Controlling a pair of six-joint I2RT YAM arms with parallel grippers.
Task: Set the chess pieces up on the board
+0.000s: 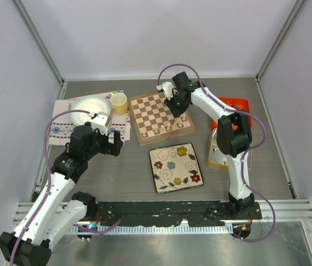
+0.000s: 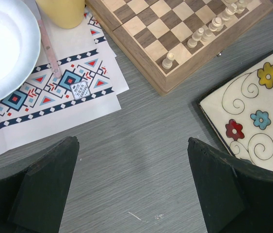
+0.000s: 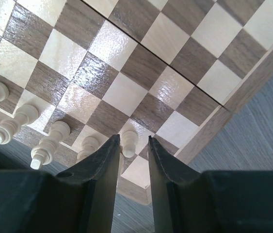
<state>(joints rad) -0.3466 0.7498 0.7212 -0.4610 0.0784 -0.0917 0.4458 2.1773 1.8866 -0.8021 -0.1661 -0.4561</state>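
Observation:
The board (image 1: 154,114) lies at the table's centre back, with a row of cream chess pieces (image 1: 169,128) along its near edge. My right gripper (image 1: 182,117) hangs over the board's near right corner. In the right wrist view its jaws (image 3: 134,139) stand slightly apart around a cream pawn (image 3: 129,142) that stands upright on the board (image 3: 141,63); there is a gap on the pawn's right side. My left gripper (image 1: 116,145) hovers wide open over bare table (image 2: 132,141), near the board's corner (image 2: 175,29), where a lone cream pawn (image 2: 168,60) stands. No dark pieces are in view.
A square floral plate (image 1: 176,167) lies in front of the board. A white dish (image 1: 86,108) on a patterned mat (image 1: 61,128) and a yellow cup (image 1: 119,103) sit at the left. An orange bin (image 1: 240,104) and a tan tray (image 1: 216,158) are at the right.

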